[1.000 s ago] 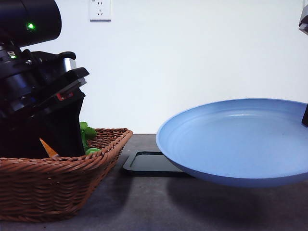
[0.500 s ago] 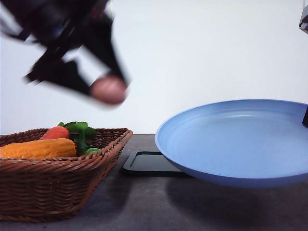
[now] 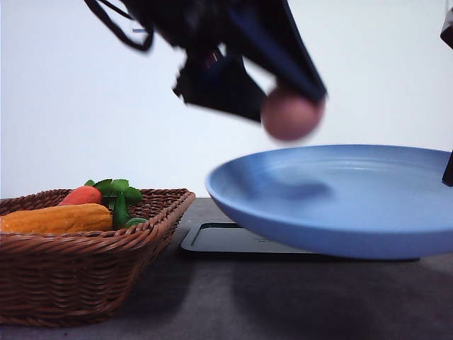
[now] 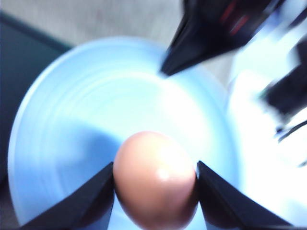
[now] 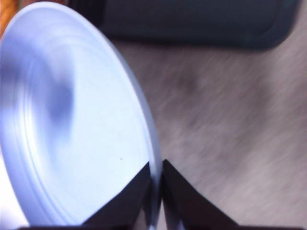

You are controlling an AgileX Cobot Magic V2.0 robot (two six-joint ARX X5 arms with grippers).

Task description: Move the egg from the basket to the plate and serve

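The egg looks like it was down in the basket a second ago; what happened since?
The left gripper lifted the egg out of the basket and swung it across, above the plate. The plate, pinched at its rim by the right gripper, shifted slightly toward the basket. Carrot, corn and tray stayed.

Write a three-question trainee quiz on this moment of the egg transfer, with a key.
1. True or false: the egg is lying in the basket.
2. What does the right gripper hold? A) the plate by its rim B) the carrot C) nothing
3. Name the yellow-orange item in the basket.

Key:
1. False; the left gripper holds it above the plate.
2. A
3. Corn cob
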